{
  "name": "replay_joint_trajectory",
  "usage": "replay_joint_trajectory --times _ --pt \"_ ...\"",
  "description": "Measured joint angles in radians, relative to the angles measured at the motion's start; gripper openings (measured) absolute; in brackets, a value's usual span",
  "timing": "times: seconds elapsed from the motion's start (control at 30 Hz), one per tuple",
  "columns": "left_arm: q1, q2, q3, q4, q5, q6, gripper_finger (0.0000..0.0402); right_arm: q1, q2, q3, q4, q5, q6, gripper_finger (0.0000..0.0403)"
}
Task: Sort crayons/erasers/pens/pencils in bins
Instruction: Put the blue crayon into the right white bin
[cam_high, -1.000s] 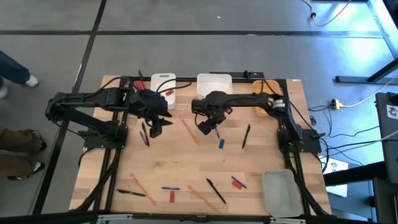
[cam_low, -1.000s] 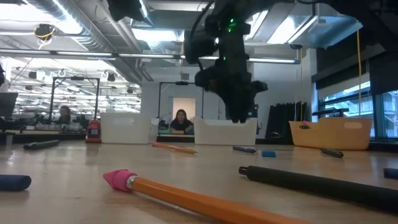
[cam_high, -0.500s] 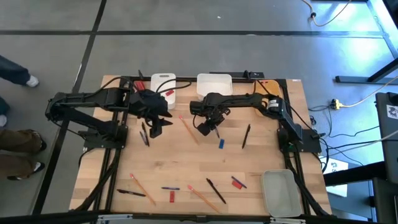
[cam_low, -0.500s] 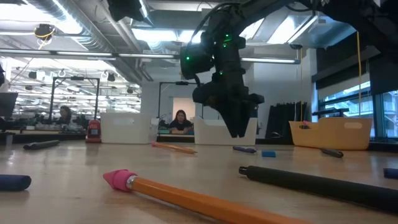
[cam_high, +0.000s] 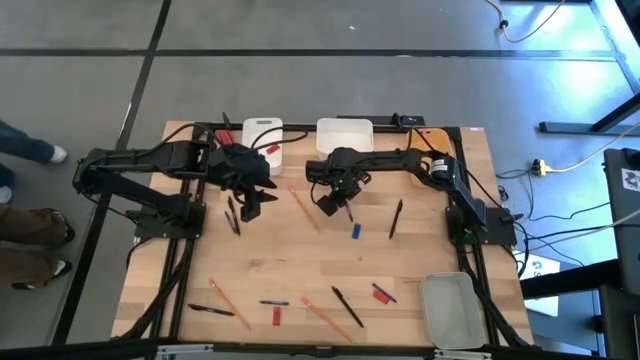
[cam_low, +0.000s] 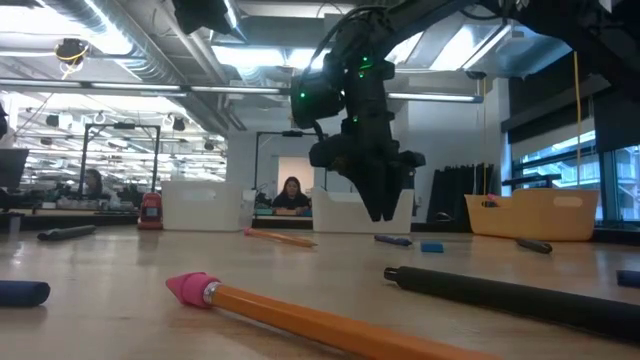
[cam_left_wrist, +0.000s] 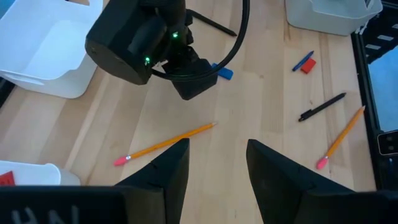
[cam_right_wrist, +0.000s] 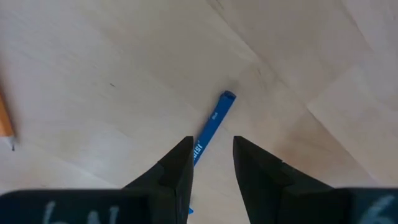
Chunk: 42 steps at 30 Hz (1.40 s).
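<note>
Right hand (cam_high: 331, 204) hovers at upper centre of the high view, fingers parted and empty, a blue pen (cam_right_wrist: 209, 125) on the tabletop (cam_high: 300, 270) directly between them.

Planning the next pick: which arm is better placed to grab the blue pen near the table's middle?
Right. The right gripper hangs open directly above the blue pen; the left gripper waits farther off.

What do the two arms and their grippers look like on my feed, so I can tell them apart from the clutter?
Both arms are dark, near-black jointed links on black frames. The left gripper has two broad, flat, dark fingers. The right gripper has the same dark fingers; its wrist housing is a bulky black block with small green lights, and a black cable loops from it.
</note>
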Motion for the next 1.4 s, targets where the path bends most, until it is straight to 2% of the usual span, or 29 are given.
replay_joint_trajectory --times 0.3,0.73,0.97,1.13,1.27,1.4 --pt "0.0 0.0 0.0 -0.001 0.0 0.001 0.0151 -0.006 0.0 -0.066 0.041 -0.011 0.002 0.0115" --pt "0.0 0.0 0.0 -0.002 0.0 0.002 0.0151 -0.006 0.0 -0.071 0.08 -0.02 0.002 0.0115" --pt "0.0 0.0 0.0 -0.001 0.0 0.002 0.0151 -0.008 -0.011 -0.156 0.147 -0.041 0.001 0.0115" --pt "0.0 0.0 0.0 -0.001 0.0 0.002 0.0151 -0.008 -0.01 -0.164 0.162 -0.041 -0.044 0.0115" --pt "0.0 0.0 0.0 -0.002 0.0 0.002 0.0151 -0.008 -0.008 -0.165 0.165 -0.041 -0.055 0.0095" --pt "0.0 0.0 0.0 -0.002 0.0 0.001 0.0151 -0.007 -0.007 -0.166 0.168 -0.025 -0.057 0.0052"
